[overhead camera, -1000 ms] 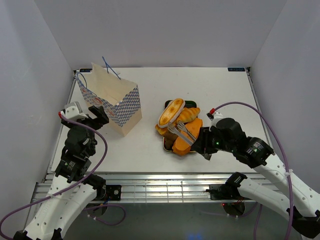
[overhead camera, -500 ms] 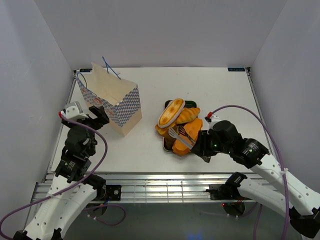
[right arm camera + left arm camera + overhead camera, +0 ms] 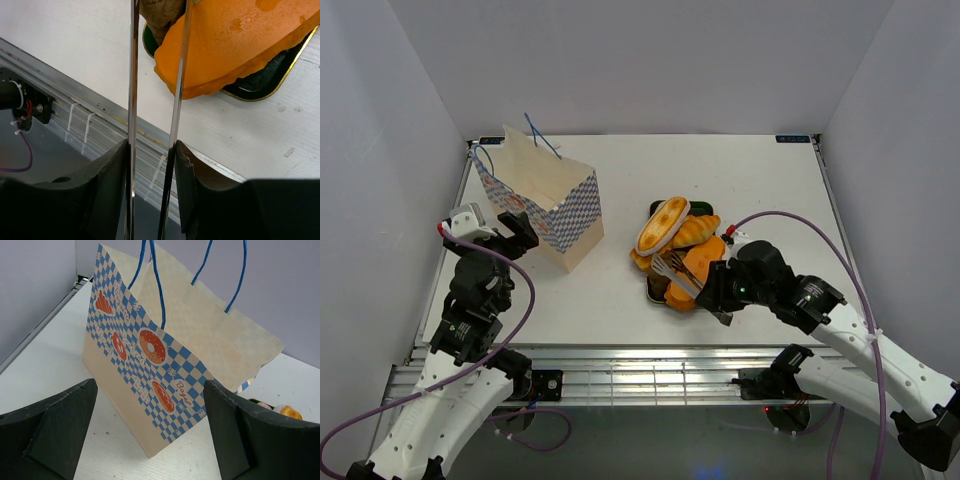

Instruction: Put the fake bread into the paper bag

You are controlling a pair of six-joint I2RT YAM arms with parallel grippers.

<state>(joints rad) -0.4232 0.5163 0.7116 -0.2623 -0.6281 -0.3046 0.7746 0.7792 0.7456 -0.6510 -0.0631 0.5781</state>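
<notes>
Standing, mouth open: boxy cream paper bag (image 3: pixel 542 205) with blue-and-white checked sides. Right of the bag, well apart: black rectangular tray (image 3: pixel 270 82) heaped with golden-orange plastic breads (image 3: pixel 682 245). Above that heap, silver metal tongs (image 3: pixel 672 270), pinched in right gripper (image 3: pixel 150 150). Near the bag's front, left gripper (image 3: pixel 150 385), spread wide, holding nothing.

You look down on a white table (image 3: pixel 750 180) boxed in by three plain, pale grey walls: the back wall (image 3: pixel 640 60) runs across the top of the frame, and the left wall (image 3: pixel 380 120) and right wall (image 3: pixel 910 110) slant down either side. The light is soft and even, throwing only faint shadows. A small dark-blue label (image 3: pixel 792 139) sits at the table's far edge, upper right. Along the bottom of the frame, a ribbed aluminium rail (image 3: pixel 650 375) fronts the table's near edge, and the space beneath it (image 3: pixel 700 450) lies dark. Your wrist views show the same white tabletop and grey wall.
</notes>
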